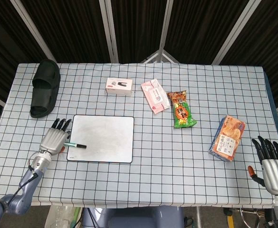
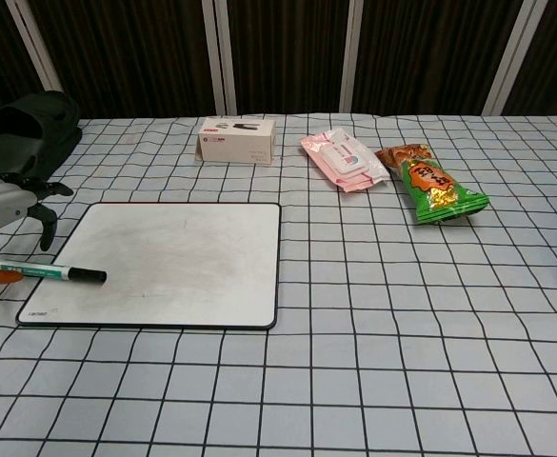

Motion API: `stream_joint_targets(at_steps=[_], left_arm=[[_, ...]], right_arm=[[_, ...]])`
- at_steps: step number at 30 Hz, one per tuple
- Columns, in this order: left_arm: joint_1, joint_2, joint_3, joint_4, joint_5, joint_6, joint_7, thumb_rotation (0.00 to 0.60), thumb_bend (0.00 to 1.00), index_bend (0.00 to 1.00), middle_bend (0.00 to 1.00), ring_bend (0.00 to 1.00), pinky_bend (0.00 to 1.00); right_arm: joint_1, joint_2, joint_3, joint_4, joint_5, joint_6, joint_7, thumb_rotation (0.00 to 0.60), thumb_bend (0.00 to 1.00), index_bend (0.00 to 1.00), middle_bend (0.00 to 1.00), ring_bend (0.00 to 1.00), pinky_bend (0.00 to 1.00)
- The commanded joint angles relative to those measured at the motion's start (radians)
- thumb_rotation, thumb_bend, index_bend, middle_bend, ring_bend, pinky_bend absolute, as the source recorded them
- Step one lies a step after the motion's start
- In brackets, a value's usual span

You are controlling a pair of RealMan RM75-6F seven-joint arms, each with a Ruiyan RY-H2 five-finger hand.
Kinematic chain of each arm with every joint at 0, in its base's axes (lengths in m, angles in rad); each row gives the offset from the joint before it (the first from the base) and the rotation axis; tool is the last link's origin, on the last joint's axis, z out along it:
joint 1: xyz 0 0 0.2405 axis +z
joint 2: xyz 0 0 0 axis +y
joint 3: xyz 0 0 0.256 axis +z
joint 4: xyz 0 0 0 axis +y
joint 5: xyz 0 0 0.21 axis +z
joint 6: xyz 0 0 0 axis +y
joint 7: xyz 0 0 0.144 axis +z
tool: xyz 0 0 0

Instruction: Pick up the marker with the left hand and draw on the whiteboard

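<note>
We see a matt checked cloth (image 1: 177, 152) covering the table. The whiteboard (image 1: 102, 137) just beside the left hand's (image 1: 53, 140) black fingers (image 1: 62, 124) looks smooth, faintly smudged. The hand's back reads as brushed silver metal. The marker (image 2: 51, 272) looks like plastic, the slipper (image 1: 45, 87) matt rubber, and the snack bag (image 1: 182, 110) glossy foil.

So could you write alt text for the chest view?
The left robot hand hovers open over the end of a green marker lying across the whiteboard's left edge. A slipper, small box and snack packs lie behind on the checked tablecloth.
</note>
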Motion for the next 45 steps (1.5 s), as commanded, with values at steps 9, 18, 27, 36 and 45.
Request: stream_joint_targets(at_steps=[9,18,27,36,45], left_arm=[[-0.005,-0.023,0.011,0.006,-0.006,0.005,-0.025,0.600,0.40,0.46,0.00,0.00,0.00],[-0.013,-0.048,0.015,0.021,-0.016,0.008,-0.033,0.600,0.42,0.47,0.01,0.00,0.00],[-0.022,-0.069,0.018,0.029,-0.024,0.010,-0.029,0.600,0.46,0.53,0.03,0.00,0.00],[-0.019,-0.075,0.022,0.031,-0.034,0.021,-0.033,0.600,0.49,0.67,0.07,0.00,0.00],[0.006,-0.050,-0.073,-0.089,0.000,0.142,-0.248,0.600,0.50,0.69,0.12,0.00,0.04]], right_arm=[[0.003,0.000,-0.002,-0.006,-0.004,-0.005,0.006,0.600,0.36,0.00,0.00,0.00,0.00],[0.003,0.002,-0.002,-0.009,-0.002,-0.008,0.007,0.600,0.36,0.00,0.00,0.00,0.00],[0.002,0.004,-0.001,-0.014,0.004,-0.009,0.012,0.600,0.36,0.00,0.00,0.00,0.00],[-0.002,0.004,0.002,-0.016,0.005,0.000,0.018,0.600,0.36,0.00,0.00,0.00,0.00],[-0.004,0.004,0.002,-0.019,0.007,0.003,0.016,0.600,0.36,0.00,0.00,0.00,0.00]])
